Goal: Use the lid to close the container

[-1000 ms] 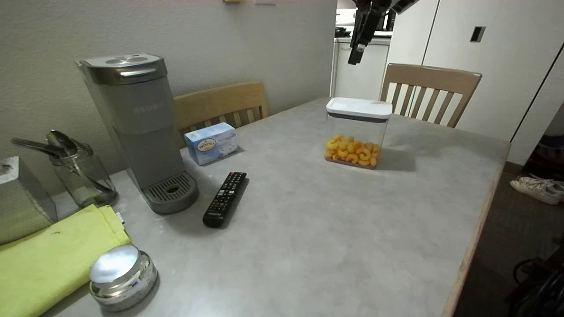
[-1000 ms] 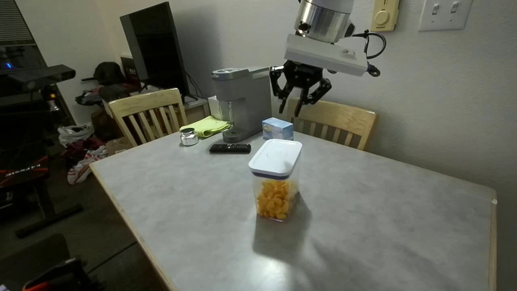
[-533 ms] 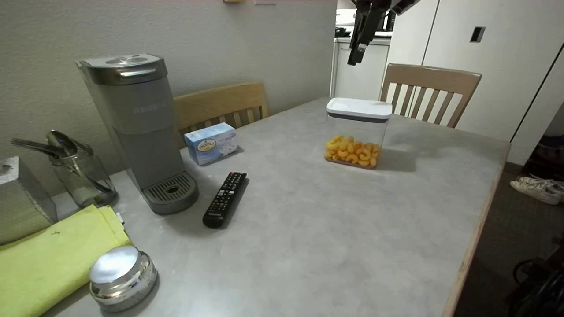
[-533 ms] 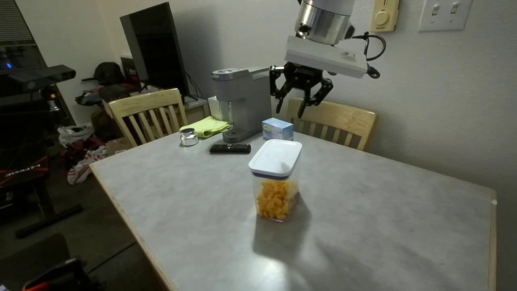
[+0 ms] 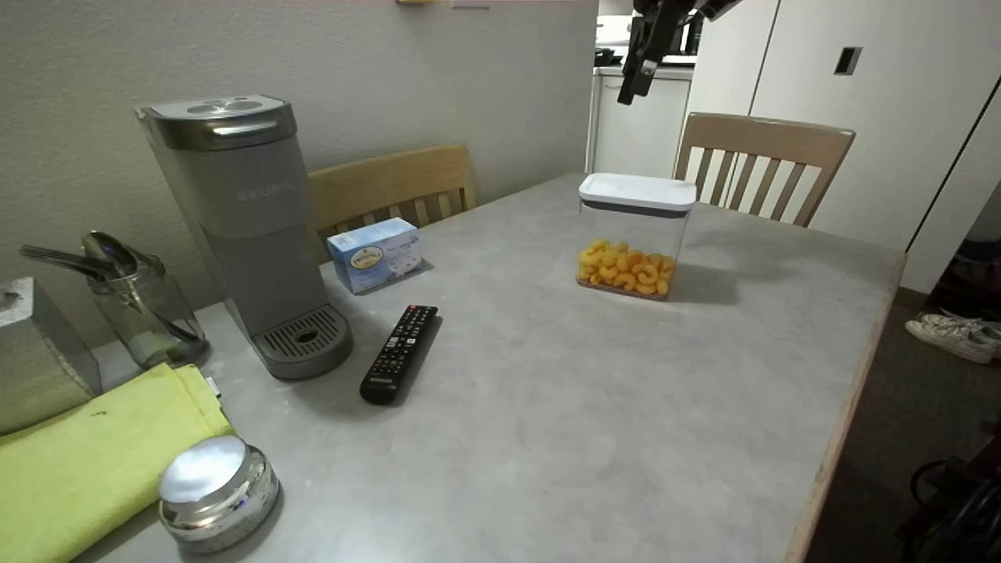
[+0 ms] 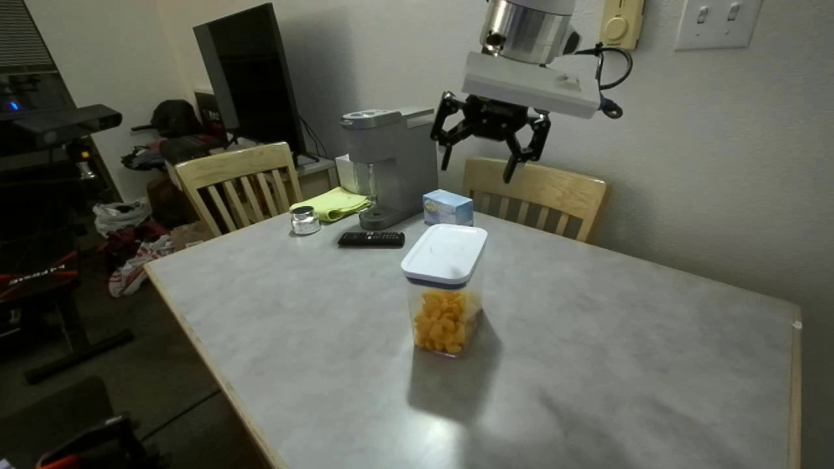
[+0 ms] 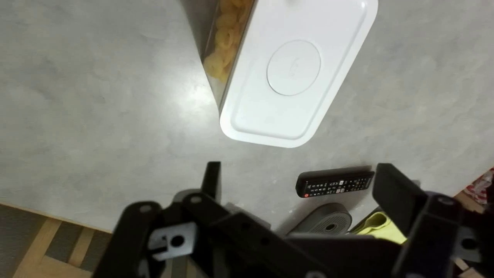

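Lid [image 6: 446, 253] on container [image 6: 443, 319]; circle mark [image 7: 294, 67] clear wrist cam only; claw [image 6: 476, 174] spread wide, nil held.

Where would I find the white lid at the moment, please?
In an exterior view, the white lid is right of the picture's middle, resting on top of the clear container, with the blue box farther to the left.

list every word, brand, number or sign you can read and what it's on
"KEURIG", blurred: tall grey plastic coffee maker
"SAMSUNG", small: long black plastic remote; key markings too small
"TWININGS", blurred, probably: light blue rectangular cardboard box; other print unreadable
Unreadable: faint embossing on flat white rectangular plastic lid; pale lettering on black-and-red equipment
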You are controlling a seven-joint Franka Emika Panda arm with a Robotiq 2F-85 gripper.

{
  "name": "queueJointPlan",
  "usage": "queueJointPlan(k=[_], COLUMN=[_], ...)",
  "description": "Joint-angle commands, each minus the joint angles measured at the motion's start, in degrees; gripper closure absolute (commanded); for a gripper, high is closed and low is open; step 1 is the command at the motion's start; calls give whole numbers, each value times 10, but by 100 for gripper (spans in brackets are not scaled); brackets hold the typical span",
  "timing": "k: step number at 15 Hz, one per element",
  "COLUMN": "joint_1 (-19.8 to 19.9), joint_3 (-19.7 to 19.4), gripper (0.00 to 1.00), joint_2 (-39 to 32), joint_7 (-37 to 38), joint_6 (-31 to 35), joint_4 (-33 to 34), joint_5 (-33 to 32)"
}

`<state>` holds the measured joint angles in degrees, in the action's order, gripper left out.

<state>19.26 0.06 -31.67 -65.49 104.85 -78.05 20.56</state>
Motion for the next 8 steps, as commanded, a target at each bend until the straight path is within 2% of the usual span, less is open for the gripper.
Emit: queueJointPlan(k=[1, 4, 5, 8], joint_1=[0, 9, 6, 10], joint_3=[-11, -16, -12, -15], gripper=[0, 0, 0, 0], joint_2=[30, 46, 14, 26], joint_7=[14, 8, 11, 11], joint_6=[29, 31, 12, 12], joint_4=[-32, -44, -3, -10], joint_5=[-7, -1, -1, -1])
